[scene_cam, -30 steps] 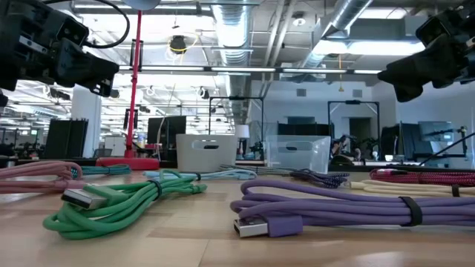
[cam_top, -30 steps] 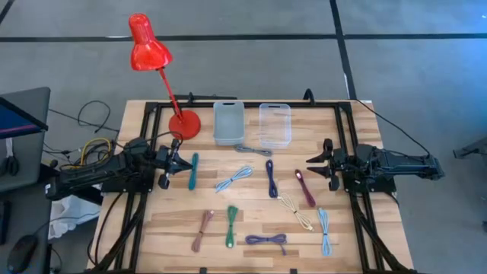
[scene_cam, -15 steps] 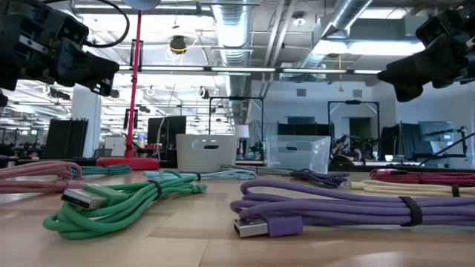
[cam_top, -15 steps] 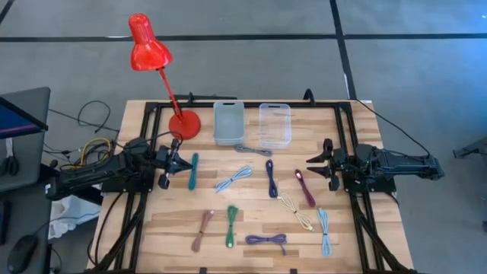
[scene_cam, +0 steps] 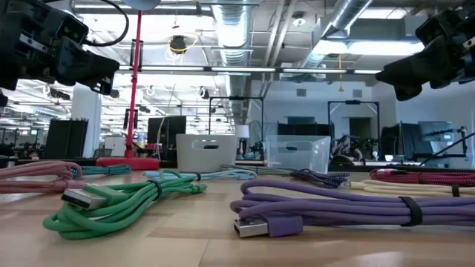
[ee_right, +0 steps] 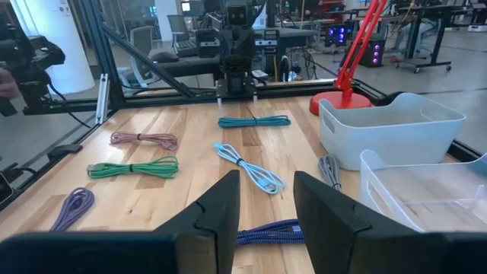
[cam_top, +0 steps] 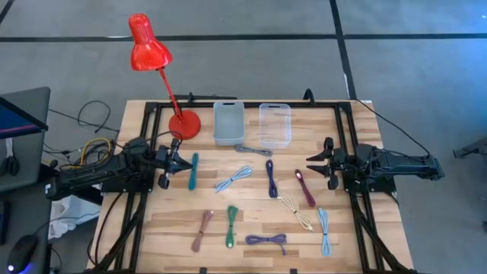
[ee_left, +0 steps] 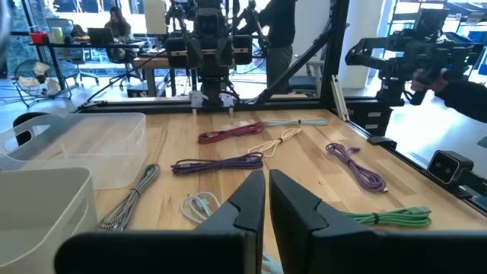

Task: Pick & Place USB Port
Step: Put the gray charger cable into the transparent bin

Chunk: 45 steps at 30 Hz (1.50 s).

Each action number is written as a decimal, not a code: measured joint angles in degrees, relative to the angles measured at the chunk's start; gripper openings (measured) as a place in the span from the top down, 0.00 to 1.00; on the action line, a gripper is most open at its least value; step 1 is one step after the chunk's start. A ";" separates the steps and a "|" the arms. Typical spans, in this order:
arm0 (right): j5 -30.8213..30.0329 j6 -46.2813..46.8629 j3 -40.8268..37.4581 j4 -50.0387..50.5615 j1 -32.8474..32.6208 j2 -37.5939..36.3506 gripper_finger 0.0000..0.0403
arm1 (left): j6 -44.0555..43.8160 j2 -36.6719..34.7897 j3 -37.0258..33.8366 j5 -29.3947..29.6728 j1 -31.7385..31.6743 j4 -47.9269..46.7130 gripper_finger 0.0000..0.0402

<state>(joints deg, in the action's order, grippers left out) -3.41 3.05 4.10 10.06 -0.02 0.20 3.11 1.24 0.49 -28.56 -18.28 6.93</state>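
Observation:
Several bundled USB cables lie flat on the wooden table: teal (cam_top: 193, 170), light blue (cam_top: 233, 179), navy (cam_top: 271, 177), maroon (cam_top: 304, 187), cream (cam_top: 295, 211), green (cam_top: 231, 225), pink (cam_top: 202, 229), purple (cam_top: 266, 240), grey (cam_top: 253, 150). A pale grey bin (cam_top: 228, 122) and a clear bin (cam_top: 275, 124) stand at the far edge. My left gripper (ee_left: 267, 199) hovers shut near the table's left side, beside the teal cable. My right gripper (ee_right: 266, 205) hovers open at the right side, near the maroon cable (ee_left: 230, 133).
A red desk lamp (cam_top: 149, 46) stands with its base (cam_top: 184, 125) at the far left, next to the grey bin. A second light-blue cable (cam_top: 324, 230) lies near the right front. Black frame rails (cam_top: 346, 137) run along the table's sides. People show in the room beyond.

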 joint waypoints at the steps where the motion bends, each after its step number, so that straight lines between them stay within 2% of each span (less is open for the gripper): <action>1: -0.14 0.00 0.00 -0.04 0.14 -0.02 0.71 | 0.01 -0.01 0.00 0.01 0.00 0.40 0.95; 12: -1.57 -0.26 -0.22 -2.54 0.21 0.00 0.71 | -0.52 0.02 0.00 1.06 0.00 3.55 0.95; 16: -6.77 -4.76 -0.20 -7.80 0.21 0.00 0.71 | -0.44 -0.01 0.00 1.12 0.00 7.71 0.95; 19: -8.25 -4.96 -0.15 -9.96 0.21 -0.02 0.71 | -0.42 -0.01 0.00 1.29 0.00 8.56 0.95; 31: -7.17 -0.12 -0.09 -10.14 0.07 0.99 0.71 | -0.56 -0.01 0.00 2.85 0.00 8.59 0.95; 37: -11.22 -0.39 0.02 -15.00 0.05 7.08 0.71 | -4.97 1.69 0.00 13.36 -0.02 8.64 0.94; 45: -13.21 -0.61 0.04 -27.81 0.03 21.84 0.71 | -6.98 12.26 0.00 18.50 -0.02 12.17 0.90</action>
<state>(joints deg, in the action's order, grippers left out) -16.62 2.44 4.14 -17.75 0.01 22.04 -3.86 13.50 0.49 -10.07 -18.31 19.10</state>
